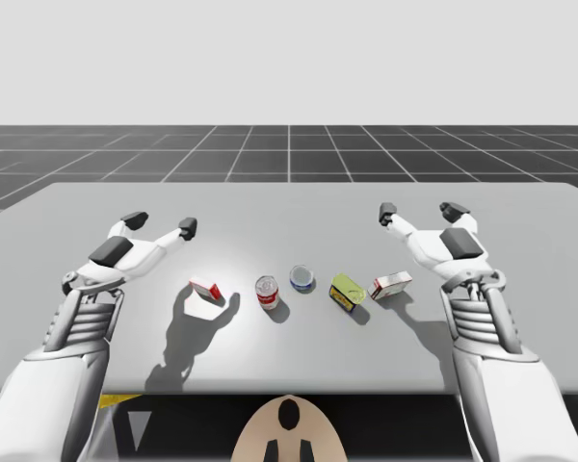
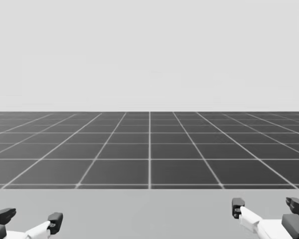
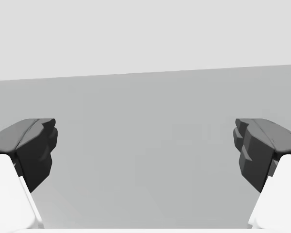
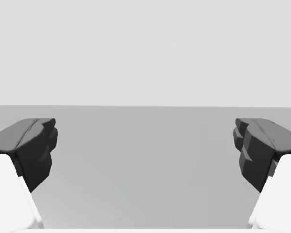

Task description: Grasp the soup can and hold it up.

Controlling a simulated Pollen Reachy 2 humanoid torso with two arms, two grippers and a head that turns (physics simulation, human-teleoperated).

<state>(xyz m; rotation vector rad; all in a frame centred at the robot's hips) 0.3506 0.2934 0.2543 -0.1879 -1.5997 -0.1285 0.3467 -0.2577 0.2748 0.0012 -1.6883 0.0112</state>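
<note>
One red-and-white can [image 1: 267, 291] between red-and-white box [image 1: 206, 289] and blue can [image 1: 302, 279]; untouched

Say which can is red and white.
The red-and-white cylindrical can, leftmost of three; the blue round can and yellow-green can sit to its right.

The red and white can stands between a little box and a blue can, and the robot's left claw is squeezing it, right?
Not quite. The left claw is not squeezing it: it is open and apart from the red and white can, as the high view shows. The can does stand between the little box and the blue can.
</note>
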